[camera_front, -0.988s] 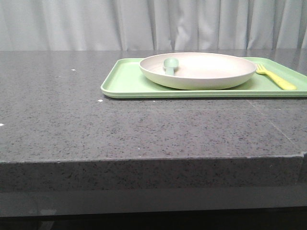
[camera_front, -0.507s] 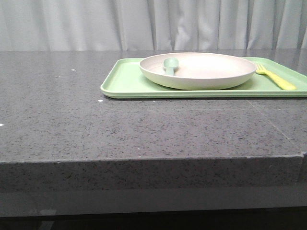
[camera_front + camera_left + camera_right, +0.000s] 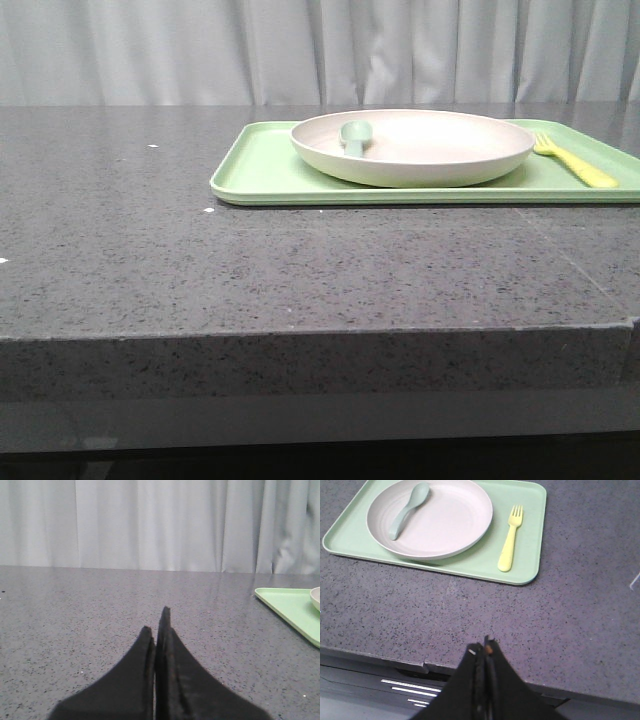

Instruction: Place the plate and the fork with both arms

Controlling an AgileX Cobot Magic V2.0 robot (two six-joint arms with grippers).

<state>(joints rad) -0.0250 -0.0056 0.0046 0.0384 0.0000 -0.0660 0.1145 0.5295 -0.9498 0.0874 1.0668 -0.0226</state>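
The cream plate (image 3: 412, 147) sits on the light-green tray (image 3: 262, 175) at the far right of the table; it also shows in the right wrist view (image 3: 430, 517), and its rim edge in the left wrist view (image 3: 316, 598). A pale grey-green spoon (image 3: 355, 135) lies in the plate. The yellow fork (image 3: 575, 161) lies on the tray right of the plate, also seen in the right wrist view (image 3: 510, 538). My left gripper (image 3: 156, 621) is shut and empty, low over bare table left of the tray. My right gripper (image 3: 482, 648) is shut and empty, above the table's front edge, short of the tray.
The dark speckled stone table (image 3: 250, 260) has a thick front edge. A grey curtain (image 3: 200, 50) hangs behind it. The tray's corner shows in the left wrist view (image 3: 287, 605). Neither arm shows in the front view.
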